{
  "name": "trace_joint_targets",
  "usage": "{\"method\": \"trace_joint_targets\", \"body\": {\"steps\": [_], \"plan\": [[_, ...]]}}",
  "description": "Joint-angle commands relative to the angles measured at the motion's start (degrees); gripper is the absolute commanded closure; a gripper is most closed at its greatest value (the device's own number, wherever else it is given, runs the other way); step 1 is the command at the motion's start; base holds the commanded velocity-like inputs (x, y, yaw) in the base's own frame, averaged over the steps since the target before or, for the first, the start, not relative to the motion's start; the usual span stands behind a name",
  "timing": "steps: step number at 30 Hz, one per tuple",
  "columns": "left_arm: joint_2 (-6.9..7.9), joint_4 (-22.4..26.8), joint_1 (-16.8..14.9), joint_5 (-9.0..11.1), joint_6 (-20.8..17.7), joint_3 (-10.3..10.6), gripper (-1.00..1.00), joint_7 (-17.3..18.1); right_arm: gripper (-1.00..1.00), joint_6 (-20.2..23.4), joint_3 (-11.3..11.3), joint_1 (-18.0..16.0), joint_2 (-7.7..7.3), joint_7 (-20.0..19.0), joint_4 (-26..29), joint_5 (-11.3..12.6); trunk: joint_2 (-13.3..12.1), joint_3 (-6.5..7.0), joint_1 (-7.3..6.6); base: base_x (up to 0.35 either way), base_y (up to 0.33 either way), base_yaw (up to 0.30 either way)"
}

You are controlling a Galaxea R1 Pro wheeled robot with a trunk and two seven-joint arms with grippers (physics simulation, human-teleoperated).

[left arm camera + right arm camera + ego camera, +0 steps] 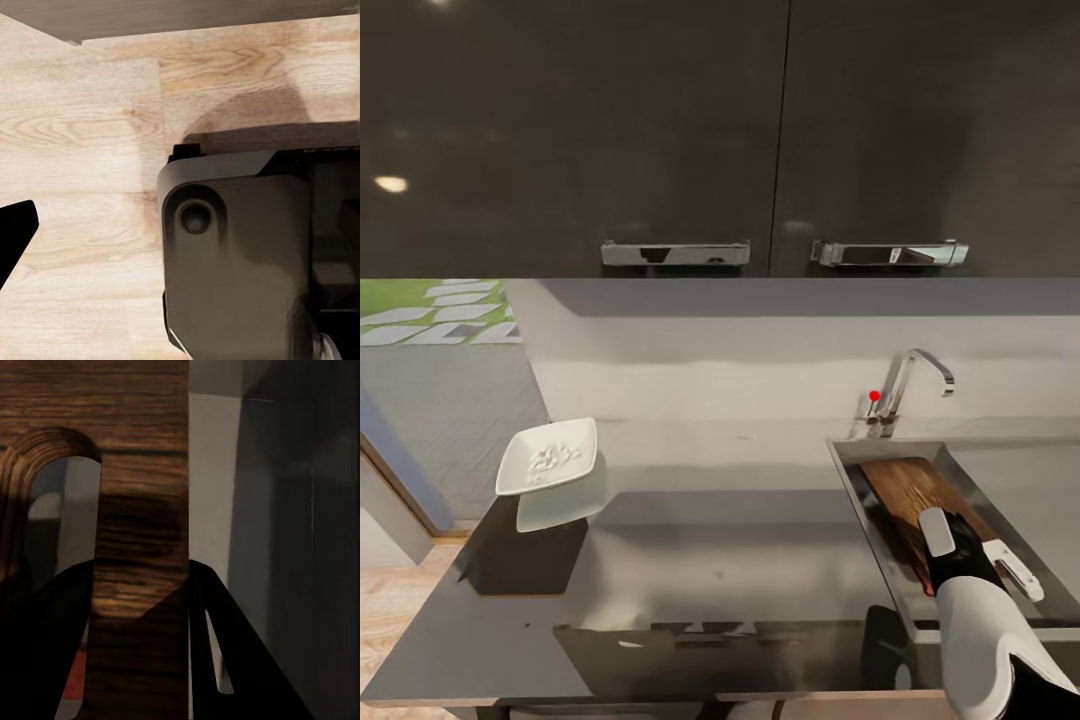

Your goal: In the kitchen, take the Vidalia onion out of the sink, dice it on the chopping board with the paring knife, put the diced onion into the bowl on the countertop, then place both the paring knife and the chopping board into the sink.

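The dark wooden chopping board (pixel 910 490) leans tilted inside the sink (pixel 857 490) at the right of the countertop (pixel 740 560). My right gripper (pixel 960 545) is shut on the board's near end. In the right wrist view the board (pixel 142 450) passes between the two fingers of that gripper (pixel 141 585), with its slot hole beside them. A small red patch (pixel 71 690) shows behind the slot; I cannot tell if it is the paring knife. The white bowl (pixel 575 440) stands at the counter's left end and holds pale diced onion (pixel 547 458).
The chrome faucet (pixel 910 375) with its red dot rises behind the sink. Dark wall cabinets (pixel 660 130) hang above the counter. One black finger (pixel 15 232) of my left gripper hangs low over the wooden floor (pixel 82 112), beside the robot's dark base (pixel 247 255).
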State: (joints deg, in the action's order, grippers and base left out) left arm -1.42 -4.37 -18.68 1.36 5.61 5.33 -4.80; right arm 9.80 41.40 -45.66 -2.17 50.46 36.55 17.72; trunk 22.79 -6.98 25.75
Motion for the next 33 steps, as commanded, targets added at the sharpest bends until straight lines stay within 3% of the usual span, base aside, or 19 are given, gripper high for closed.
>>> {"method": "trace_joint_targets", "body": {"steps": [1,22,27,33], "plan": [[-0.04,-0.3,-0.1,0.1,0.5,0.5,-1.0,-0.2,1.0,0.6,0.0,0.0,-0.05,0.2,0.1,0.1,0.1,-0.14,0.04,0.0,0.0,0.0],[0.0,-0.3,-0.1,0.1,0.4,0.5,-1.0,-0.2,1.0,-0.9,0.0,0.0,-0.11,0.2,-2.3,0.1,0.1,-0.18,0.04,0.0,0.0,0.0],[-0.02,-0.3,-0.1,0.1,0.4,0.5,-1.0,-0.2,1.0,-4.3,-0.1,0.0,-1.29,0.1,-8.4,0.4,0.1,-0.18,0.04,0.0,0.0,0.0],[-0.03,-0.3,-0.1,0.1,0.4,0.5,-1.0,-0.2,1.0,-6.6,-0.1,0.0,-1.76,0.0,-10.1,0.5,0.1,-0.18,0.04,0.0,0.0,0.0]]}}
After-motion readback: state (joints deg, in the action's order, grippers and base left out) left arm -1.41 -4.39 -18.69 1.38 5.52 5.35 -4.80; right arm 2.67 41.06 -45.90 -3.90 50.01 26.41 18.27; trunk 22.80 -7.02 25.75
